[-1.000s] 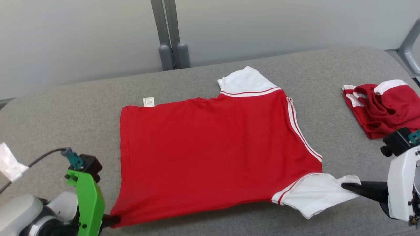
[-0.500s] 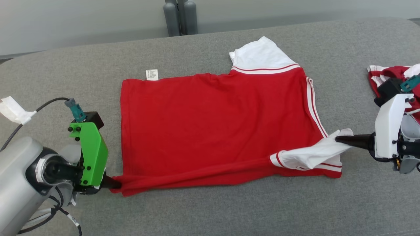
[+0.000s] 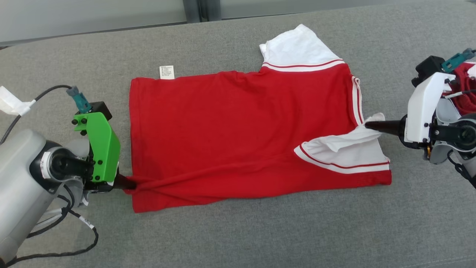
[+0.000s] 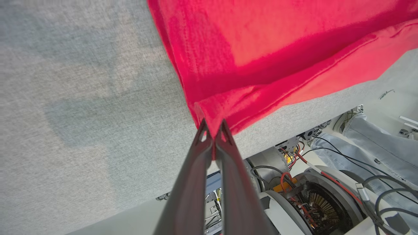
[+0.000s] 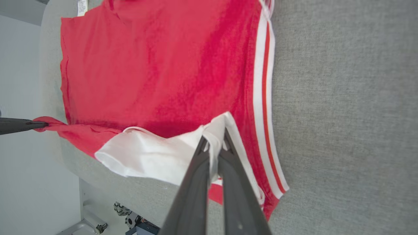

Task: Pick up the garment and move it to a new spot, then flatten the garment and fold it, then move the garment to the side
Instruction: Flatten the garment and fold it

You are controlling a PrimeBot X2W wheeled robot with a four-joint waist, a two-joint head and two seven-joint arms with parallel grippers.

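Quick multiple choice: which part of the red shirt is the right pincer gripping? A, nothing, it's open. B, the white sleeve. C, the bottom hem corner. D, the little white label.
B: the right pincer is shut on the white sleeve of the red shirt, with white cloth bunched between its tips.

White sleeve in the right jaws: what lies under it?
The white sleeve lies over the red shirt body, which shows along its edges and rests on the grey cushion. The fabric directly beneath the sleeve is covered from view.
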